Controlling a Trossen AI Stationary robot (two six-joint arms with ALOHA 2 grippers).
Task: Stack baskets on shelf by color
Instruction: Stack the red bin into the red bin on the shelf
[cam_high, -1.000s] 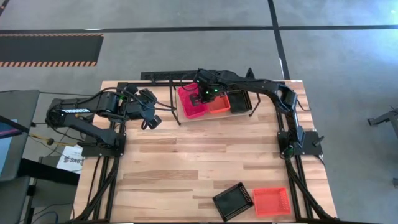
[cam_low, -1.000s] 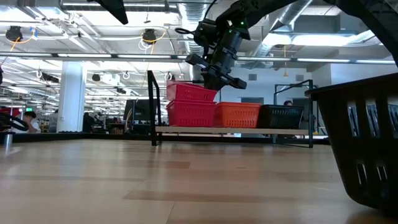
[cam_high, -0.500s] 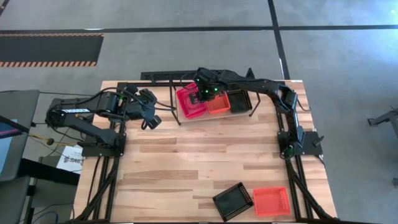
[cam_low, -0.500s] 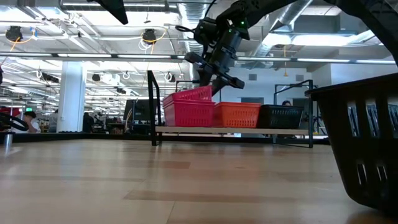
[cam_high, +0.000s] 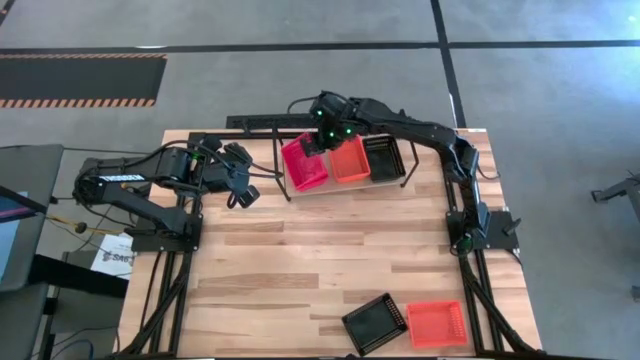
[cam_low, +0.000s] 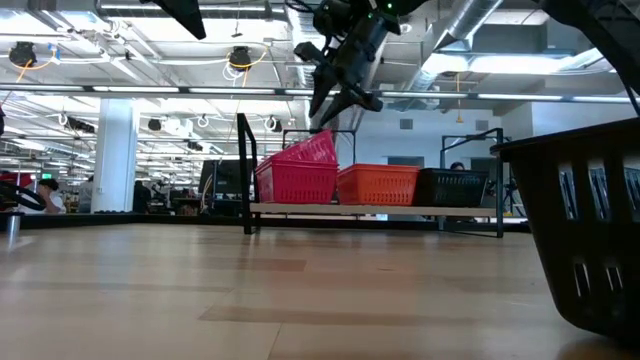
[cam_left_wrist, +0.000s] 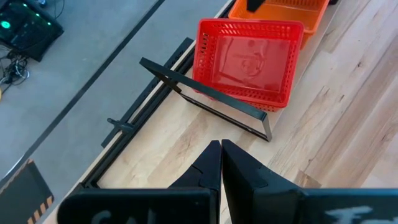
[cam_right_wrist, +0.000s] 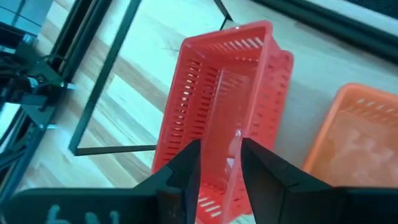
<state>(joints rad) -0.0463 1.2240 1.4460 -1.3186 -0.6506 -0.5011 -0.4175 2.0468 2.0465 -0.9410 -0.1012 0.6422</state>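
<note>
Where shelf (cam_high: 345, 185) ends — right end effector (cam_low: 335, 100), parted, above pink stack (cam_low: 297, 175).

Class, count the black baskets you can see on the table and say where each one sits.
2. One black basket sits on the shelf, at its right end beside the orange basket. The other black basket lies on the table's near edge. More may be nested underneath.

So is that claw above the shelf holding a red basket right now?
No, the right gripper hangs open above the red baskets.
</note>
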